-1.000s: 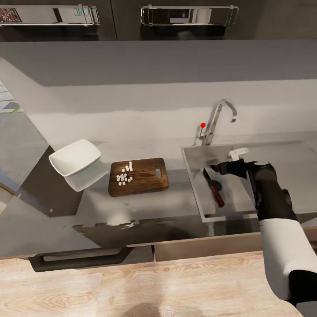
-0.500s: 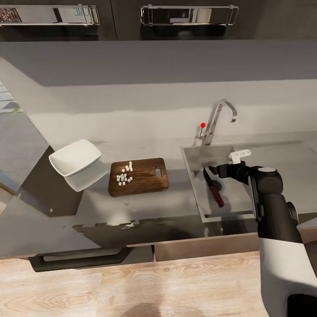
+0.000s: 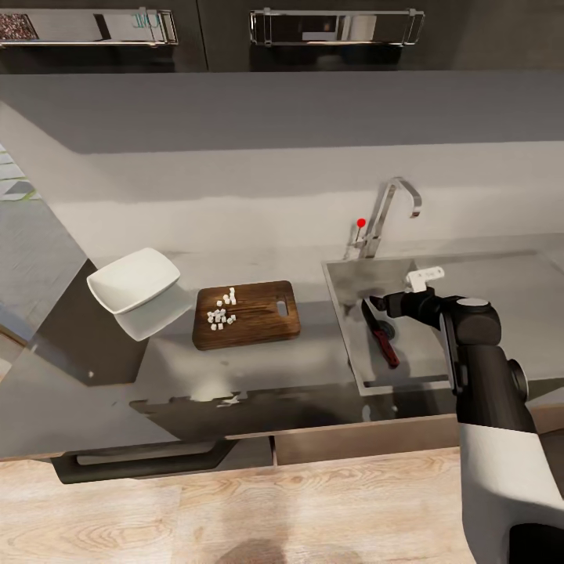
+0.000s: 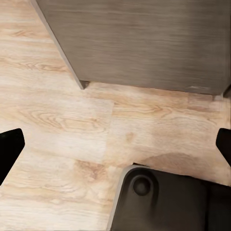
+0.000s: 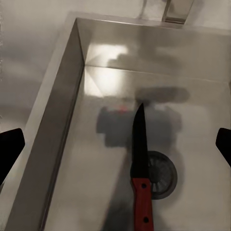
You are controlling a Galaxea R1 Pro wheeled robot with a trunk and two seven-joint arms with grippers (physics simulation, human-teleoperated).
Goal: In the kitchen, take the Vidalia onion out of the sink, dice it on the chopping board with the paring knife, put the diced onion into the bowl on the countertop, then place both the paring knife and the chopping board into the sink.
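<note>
So it's a glossy grey countertop (image 3: 258, 368) running along a pale wall, dark cabinets with chrome bar handles (image 3: 337, 27) above and light wood-plank flooring (image 3: 235, 509) below. The rectangular grey steel sink (image 3: 348, 329) sits at the right with an angular chrome faucet (image 3: 389, 211) and its little red knob (image 3: 361, 222) behind it. The slim paring knife with the reddish handle and dark blade (image 5: 140, 168) lies flat in the basin, handle over the round drain (image 5: 163, 175). The right gripper (image 3: 376, 301) hovers just above it, fingers spread wide, holding nothing. Left of the sink is the dark brown wooden chopping board (image 3: 247, 314) with small white diced onion bits (image 3: 221, 310) on it, and the white squarish bowl (image 3: 134, 280) further left. The left gripper (image 4: 115, 144) points at the floor, spread apart too.
</note>
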